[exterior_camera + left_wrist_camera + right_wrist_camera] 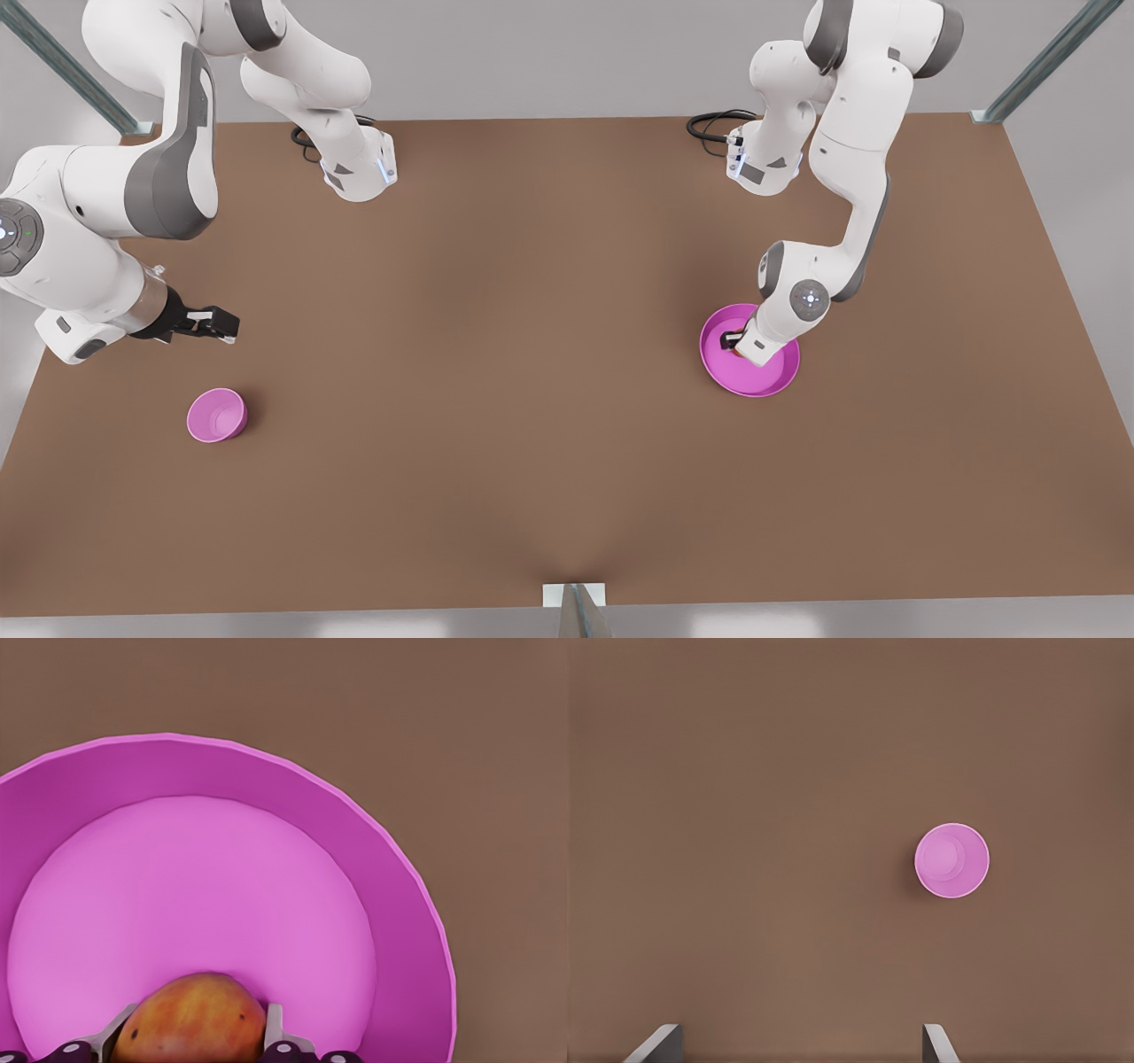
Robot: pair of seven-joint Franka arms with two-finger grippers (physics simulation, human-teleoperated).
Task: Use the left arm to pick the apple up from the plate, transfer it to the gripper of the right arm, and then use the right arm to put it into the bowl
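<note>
Down on the wide, shallow magenta plate (pixel 772 379), the left arm's black two-finger gripper (pixel 732 340) brackets the small red-orange apple (pixel 191 1020), fingers (pixel 274 1028) against both flanks. Squeeze square and lift straight, I'd say. Near the small pink bowl (pixel 216 415), the right arm's gripper (pixel 219 324) waits, fingers spread.

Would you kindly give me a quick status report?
Left gripper down in plate, fingers flanking apple. Right gripper open, waiting above table near bowl. Nothing in the way.
</note>
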